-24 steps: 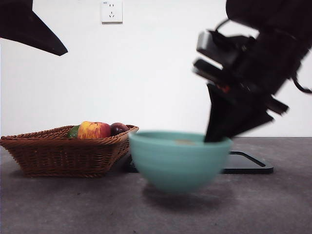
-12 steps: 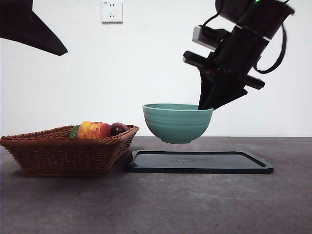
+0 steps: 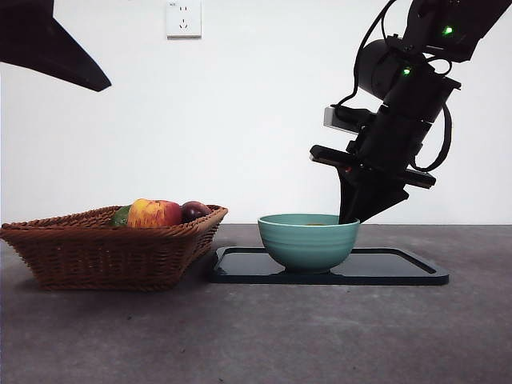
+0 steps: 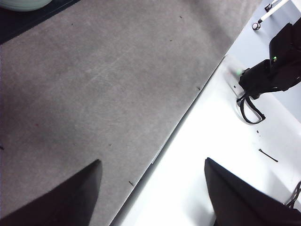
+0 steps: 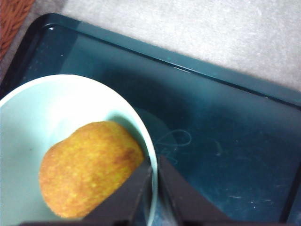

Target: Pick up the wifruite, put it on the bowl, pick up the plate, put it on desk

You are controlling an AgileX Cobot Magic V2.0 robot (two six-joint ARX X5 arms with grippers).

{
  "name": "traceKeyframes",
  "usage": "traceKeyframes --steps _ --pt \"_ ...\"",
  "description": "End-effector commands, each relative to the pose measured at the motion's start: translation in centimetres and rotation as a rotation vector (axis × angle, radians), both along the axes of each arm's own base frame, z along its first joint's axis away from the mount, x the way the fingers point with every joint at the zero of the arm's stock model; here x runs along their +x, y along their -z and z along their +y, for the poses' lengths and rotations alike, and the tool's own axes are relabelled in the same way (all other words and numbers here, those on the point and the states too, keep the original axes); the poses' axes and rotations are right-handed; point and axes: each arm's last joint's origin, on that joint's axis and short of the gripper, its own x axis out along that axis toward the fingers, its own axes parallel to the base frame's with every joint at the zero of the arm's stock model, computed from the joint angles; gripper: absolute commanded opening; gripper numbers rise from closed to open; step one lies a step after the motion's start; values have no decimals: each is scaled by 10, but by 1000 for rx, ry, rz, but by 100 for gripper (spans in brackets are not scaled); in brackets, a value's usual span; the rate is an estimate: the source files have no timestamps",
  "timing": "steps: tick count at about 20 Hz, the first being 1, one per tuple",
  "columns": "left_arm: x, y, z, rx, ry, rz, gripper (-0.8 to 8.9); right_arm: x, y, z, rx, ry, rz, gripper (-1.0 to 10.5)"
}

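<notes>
Lowered from mid-air, the bowl (image 3: 309, 241) now sits on the dark tray (image 3: 400, 270).
Right pincer (image 5: 153, 188) stays pinched on the bowl's rim, wifruite (image 5: 89, 167) inside just left of it; left pincer (image 4: 150, 193) waits wide open.

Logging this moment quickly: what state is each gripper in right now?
Left gripper: open, holding nothing, above the desk.
Right gripper: shut on the bowl rim; the bowl sits on the black tray.

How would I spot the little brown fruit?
Find the dark tray beside the wicker basket. On it sits a mint-green bowl. The kiwifruit lies inside, dull brown, unlike the shiny apple in the basket.
</notes>
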Motion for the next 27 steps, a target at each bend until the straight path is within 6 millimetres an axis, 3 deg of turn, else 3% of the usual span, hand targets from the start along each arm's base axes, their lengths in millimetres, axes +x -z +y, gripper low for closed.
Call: traceKeyframes --steps 1,2,5,8,12,17,20,24,27 --pt "1 -2 -2 -9 15 -14 343 5 1 4 -3 -14 -11 13" --pt "1 -2 -2 -9 15 -14 343 5 2 4 -5 -13 -7 23" --pt "1 -2 -2 -9 15 -14 343 5 2 3 -7 -12 1 211" --pt "1 -2 -2 -9 15 -14 343 3 -2 2 -13 2 -7 215" --pt "1 -2 -2 -9 15 -15 343 -12 -45 -5 -16 21 -107 217" --pt "1 -2 -2 -9 15 -15 343 -70 -120 -22 39 -8 -188 217" --pt "1 -2 -2 -10 15 -16 343 -112 -151 -36 38 -26 -204 217" --pt "2 -3 -3 -25 14 -33 343 -154 -168 -49 57 -51 -216 217" --pt "3 -5 -4 -39 12 -49 343 -185 -163 -56 110 -104 -230 217"
